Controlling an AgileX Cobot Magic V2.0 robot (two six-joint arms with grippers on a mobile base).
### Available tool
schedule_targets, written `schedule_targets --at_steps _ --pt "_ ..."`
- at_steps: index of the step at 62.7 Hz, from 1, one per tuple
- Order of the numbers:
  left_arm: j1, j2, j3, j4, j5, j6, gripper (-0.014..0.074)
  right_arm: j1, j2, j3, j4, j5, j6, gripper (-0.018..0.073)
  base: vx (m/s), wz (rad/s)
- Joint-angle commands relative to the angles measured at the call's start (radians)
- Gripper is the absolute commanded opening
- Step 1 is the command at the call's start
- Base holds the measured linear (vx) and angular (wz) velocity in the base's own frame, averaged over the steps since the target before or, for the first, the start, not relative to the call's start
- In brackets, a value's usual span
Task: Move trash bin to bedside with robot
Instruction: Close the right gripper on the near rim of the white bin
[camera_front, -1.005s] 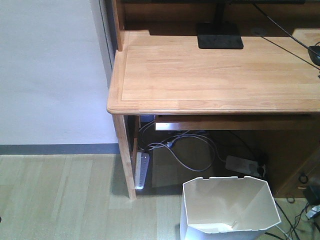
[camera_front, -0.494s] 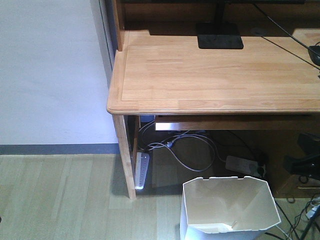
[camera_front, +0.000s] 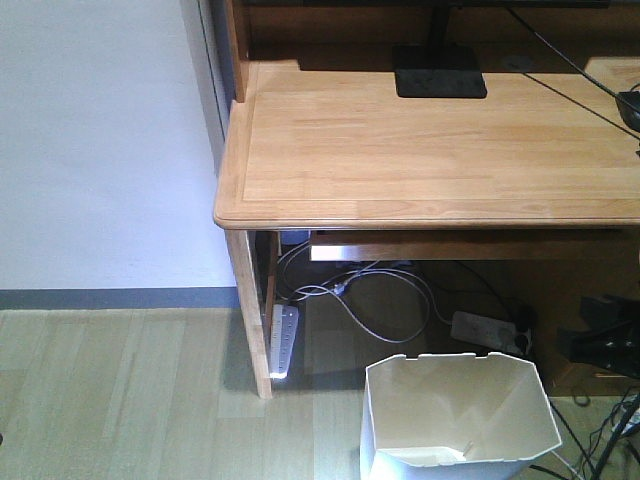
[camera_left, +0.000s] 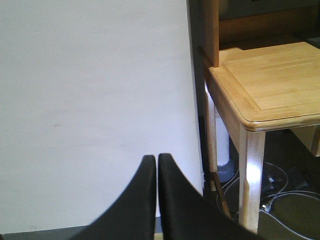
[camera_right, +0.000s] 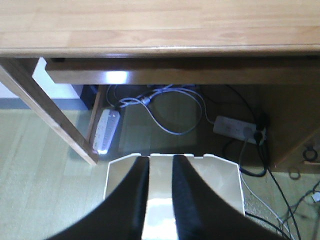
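The white faceted trash bin (camera_front: 460, 405) stands open on the floor in front of the desk, at the lower right of the front view. In the right wrist view my right gripper (camera_right: 161, 160) is open above the bin (camera_right: 220, 175), and the bin's inside wall shows between its two fingers. A black part of my right arm (camera_front: 605, 340) shows at the front view's right edge, beside the bin. My left gripper (camera_left: 153, 159) is shut on nothing and faces a white wall (camera_left: 90, 100). The bedside is out of view.
A light wooden desk (camera_front: 430, 150) overhangs the space behind the bin, with its leg (camera_front: 250, 320) to the left. Under it lie power strips (camera_front: 283, 335) (camera_front: 485, 328) and loose cables (camera_front: 360, 300). A black monitor base (camera_front: 440, 82) sits on top.
My right arm was already in the front view at the right edge earlier and has since sunk a little lower. The bin has not moved.
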Motion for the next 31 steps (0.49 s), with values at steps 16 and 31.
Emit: schedule_targets --at_steps 16,31 --pt "-0.006 -0.009 0.028 -0.002 -0.073 -0.008 -0.0006 -0.002 0.006 -0.035 -0.01 -0.023 -0.003 0.044 0.0 0.0" --pt "-0.006 -0.009 0.028 -0.002 -0.073 -0.008 -0.0006 -0.002 0.058 -0.119 -0.012 0.074 -0.002 0.0464 0.0 0.0"
